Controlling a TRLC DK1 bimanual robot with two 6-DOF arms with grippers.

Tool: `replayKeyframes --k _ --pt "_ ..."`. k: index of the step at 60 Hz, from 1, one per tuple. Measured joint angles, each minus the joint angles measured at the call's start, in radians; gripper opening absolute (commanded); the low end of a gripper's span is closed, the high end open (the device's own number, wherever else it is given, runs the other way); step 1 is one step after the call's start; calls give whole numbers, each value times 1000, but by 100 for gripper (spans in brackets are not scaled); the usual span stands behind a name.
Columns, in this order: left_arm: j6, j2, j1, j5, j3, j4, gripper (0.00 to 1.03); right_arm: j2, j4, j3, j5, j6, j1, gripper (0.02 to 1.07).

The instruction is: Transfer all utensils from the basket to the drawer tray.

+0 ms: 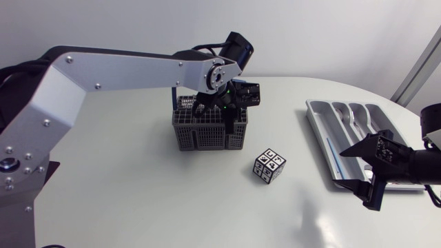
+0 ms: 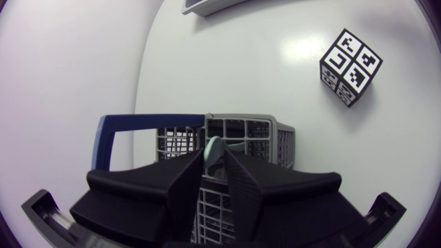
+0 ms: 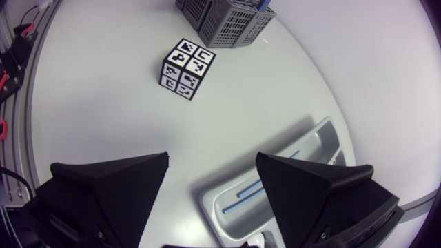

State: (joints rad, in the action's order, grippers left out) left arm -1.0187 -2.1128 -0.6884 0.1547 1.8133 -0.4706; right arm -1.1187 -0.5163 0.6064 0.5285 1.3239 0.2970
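A grey mesh utensil basket stands mid-table; in the left wrist view its rim and blue handle show. My left gripper reaches down into it, its fingers pressed from both sides on a pale green utensil handle. From above, the left gripper sits over the basket's back right part. The silver drawer tray lies at the right, with a thin blue utensil in one slot. My right gripper hovers open over the tray's near end, holding nothing.
A black-and-white marker cube sits between basket and tray, ahead of the right gripper and beyond the basket in the left wrist view. The table edge curves close behind the tray.
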Motion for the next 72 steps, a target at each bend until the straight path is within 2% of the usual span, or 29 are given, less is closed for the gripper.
replayKeyframes --k 14,34,51,72 --pt "0 0 -1 0 5 -3 4 2 0 0 11 -106 -80 96" --pt "0 3 -1 -12 11 -20 4 23 0 -21 13 -128 -117 96" --pt "2 14 -1 -28 49 -100 4 67 0 -51 2 -147 -150 96" --pt "24 63 -1 -38 93 -127 4 124 -4 -53 -1 -159 -171 96"
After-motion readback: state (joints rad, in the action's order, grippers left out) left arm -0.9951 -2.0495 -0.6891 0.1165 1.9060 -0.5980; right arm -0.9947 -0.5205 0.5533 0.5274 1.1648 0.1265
